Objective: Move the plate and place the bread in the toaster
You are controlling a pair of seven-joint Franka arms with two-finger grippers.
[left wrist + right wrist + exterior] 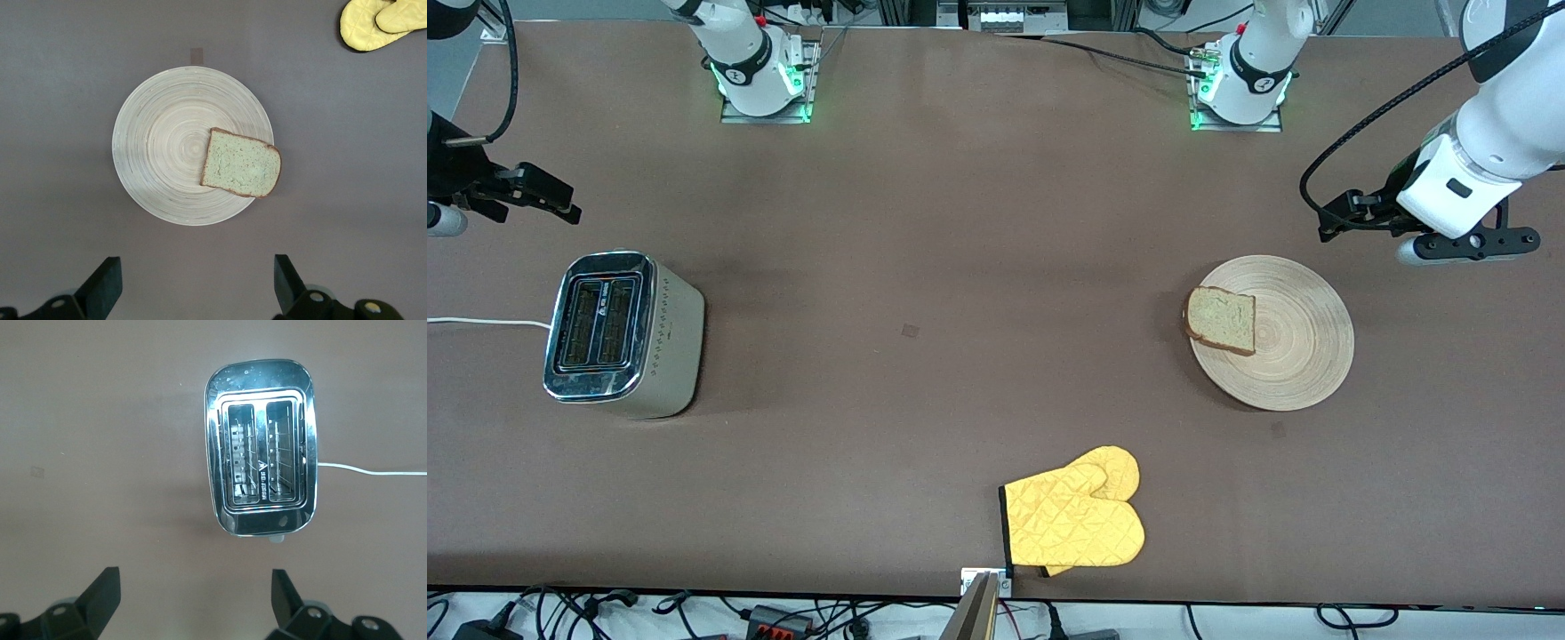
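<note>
A brown table (960, 222) carries the scene, with two Franka arms rising from bases lit green along its edge. The toaster (624, 333) stands upright toward the right arm's end, below and just ahead of the right gripper (193, 600), which hangs in the air with its jaws spread wide and nothing between them. A small triangular mark and a line of print sit on the chrome strip between the toaster's two slots, too small to read. Its white cord (480, 322) runs off the table's end, cut off by the frame.

The plate (1276, 333) lies flat toward the left arm's end, below the left gripper (197, 287), whose jaws likewise stand wide and empty above bare tabletop just beside the plate. The bread (1221, 321) rests on the plate's rim, one corner overhanging the edge on the side toward the toaster.

A pair of yellow oven mitts (1076, 520), one partly hidden beneath the other, lies well apart from both grippers, close to the front camera.
</note>
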